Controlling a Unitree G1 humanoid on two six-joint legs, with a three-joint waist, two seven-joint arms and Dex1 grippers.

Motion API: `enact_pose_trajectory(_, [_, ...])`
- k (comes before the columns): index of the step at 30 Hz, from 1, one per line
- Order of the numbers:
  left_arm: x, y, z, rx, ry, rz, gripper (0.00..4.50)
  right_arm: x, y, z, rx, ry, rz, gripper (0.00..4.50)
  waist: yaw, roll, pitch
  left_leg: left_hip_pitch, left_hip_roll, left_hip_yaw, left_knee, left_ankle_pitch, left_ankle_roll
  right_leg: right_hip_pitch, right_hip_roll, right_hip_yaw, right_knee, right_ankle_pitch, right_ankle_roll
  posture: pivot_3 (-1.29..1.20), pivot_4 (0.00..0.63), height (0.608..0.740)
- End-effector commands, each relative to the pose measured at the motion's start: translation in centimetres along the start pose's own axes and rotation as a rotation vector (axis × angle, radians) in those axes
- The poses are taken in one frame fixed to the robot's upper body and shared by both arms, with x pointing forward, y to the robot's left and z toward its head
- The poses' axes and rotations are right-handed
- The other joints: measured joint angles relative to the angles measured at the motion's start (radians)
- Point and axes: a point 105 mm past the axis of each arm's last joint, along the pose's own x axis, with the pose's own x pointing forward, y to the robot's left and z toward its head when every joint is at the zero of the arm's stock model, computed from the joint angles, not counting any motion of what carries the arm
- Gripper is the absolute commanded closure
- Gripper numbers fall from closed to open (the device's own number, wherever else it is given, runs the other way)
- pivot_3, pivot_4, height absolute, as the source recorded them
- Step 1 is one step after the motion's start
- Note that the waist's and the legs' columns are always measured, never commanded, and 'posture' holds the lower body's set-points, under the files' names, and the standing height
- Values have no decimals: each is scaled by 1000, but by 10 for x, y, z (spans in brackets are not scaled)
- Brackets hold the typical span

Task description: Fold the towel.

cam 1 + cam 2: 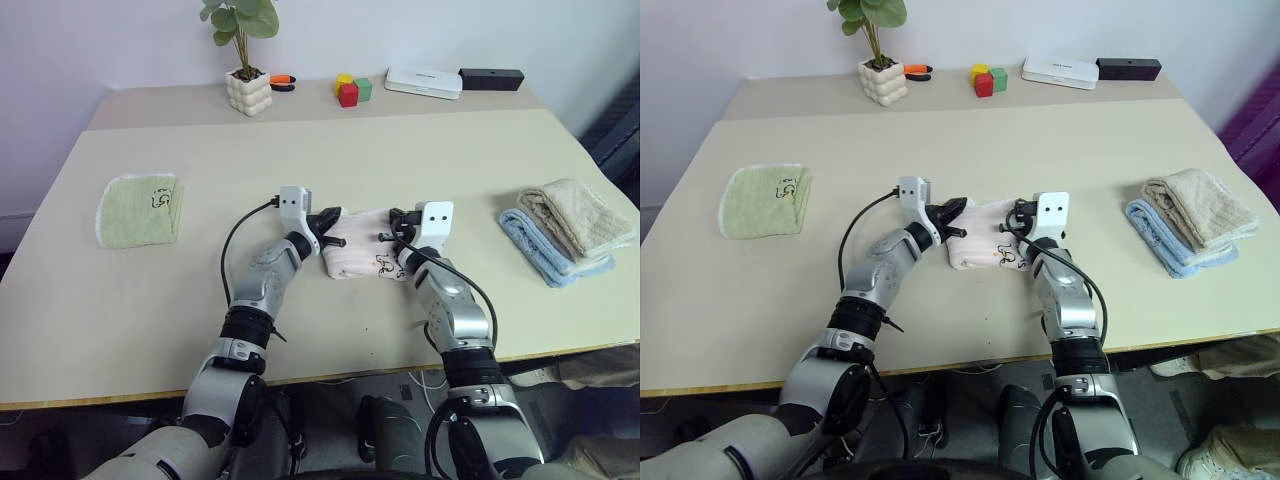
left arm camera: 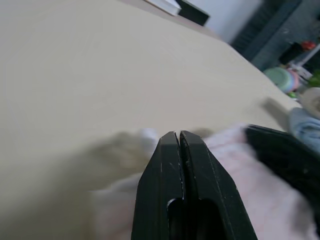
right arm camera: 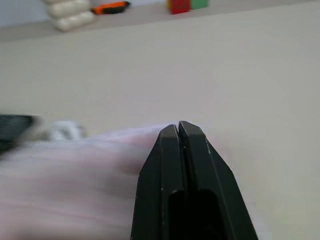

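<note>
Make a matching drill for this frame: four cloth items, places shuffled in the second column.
Items
1. pale pink terry towel
2. small light-green square cloth
3. beige ribbed folded towel
4. light blue folded towel

Places
A. directly under the beige one, at the table's right side
B. table centre, between the two grippers
C. alone at the table's left side
D. top of the right-hand stack

Pairs: 1-B, 2-C, 3-D, 4-A
</note>
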Motion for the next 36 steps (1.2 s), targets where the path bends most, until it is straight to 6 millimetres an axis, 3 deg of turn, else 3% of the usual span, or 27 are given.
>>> enact_pose_trajectory(1, [-2, 2, 8, -11, -39, -1, 4443, 1, -1, 17, -40, -51, 8, 4488, 0, 0, 0, 0, 0, 0, 0, 0, 0, 0, 0, 0, 0, 0, 0, 0, 150, 740])
enact_pose_trajectory(8, [-24, -15, 41, -93, -78, -224, 4443, -2, -12, 60, -108, -145, 47, 4488, -2, 0, 0, 0, 0, 1, 0, 0, 0, -1, 0, 0, 2, 0, 0, 0, 150, 740])
enact_pose_trajectory(9, [-32, -18, 47, -98, -65, -280, 4209, -4, -13, 68, -117, -160, 81, 4500, -2, 0, 0, 0, 0, 1, 0, 0, 0, -1, 0, 0, 2, 0, 0, 0, 150, 740])
enact_pose_trajectory(11, [-45, -14, 54, -71, -41, -311, 3620, -11, -12, 83, -134, -188, 165, 4500, -6, 1, 0, 0, 1, 1, 0, 0, 0, -2, 0, 0, 2, 0, 0, 0, 150, 740])
enact_pose_trajectory(13, [-55, -9, 58, -61, -12, -323, 2621, -20, -13, 93, -170, -205, 246, 4500, -5, 1, 0, 0, 1, 1, 0, 0, -1, -2, 0, 1, 4, 0, 1, 0, 150, 740])
enact_pose_trajectory(16, [-75, -10, 55, -98, 91, -413, 1083, -36, -13, 104, -164, -225, 392, 3652, -2, 1, 0, 1, 1, 0, 0, 1, -1, -2, 0, 0, 5, 0, 1, 0, 150, 740])
enact_pose_trajectory(18, [-88, -11, 46, -98, 175, -459, 72, -48, -8, 107, -185, -233, 499, 2661, -2, 1, 0, 1, 0, 0, 0, 0, -1, -1, 0, 0, 5, 0, 1, 0, 150, 740])
enact_pose_trajectory(21, [-99, -4, 42, -157, 229, -473, 0, -65, -6, 99, -252, -178, 620, 1158, 3, 1, 0, 1, 0, 0, 0, 0, -1, -1, 0, 0, 5, 0, 1, 0, 150, 740])
enact_pose_trajectory(23, [-106, 1, 27, -189, 325, -469, 0, -79, -4, 92, -269, -127, 714, 139, 3, 1, 0, 1, 0, 0, 0, 0, -1, -1, 0, 0, 4, -1, 1, 0, 150, 740])
enact_pose_trajectory(27, [-101, 1, 15, -261, 344, -435, 0, -86, -11, 84, -304, -59, 742, 60, 1, 0, 0, 1, 0, 0, 0, 0, -1, -1, -1, 1, 3, -1, 0, 0, 150, 740])
enact_pose_trajectory(32, [-94, -12, 2, -515, 417, -424, 0, -88, -10, 85, -357, -57, 741, 60, 4, 0, 1, 1, 0, -1, 1, 0, -1, -1, -1, 1, 3, 0, 1, 0, 150, 740])
enact_pose_trajectory(36, [-93, -12, -19, -488, 533, -361, 0, -87, -13, 87, -381, -66, 722, 60, 4, 0, 0, 1, 0, -1, 1, 0, -1, 0, -1, 0, 3, 0, 1, 0, 150, 740])
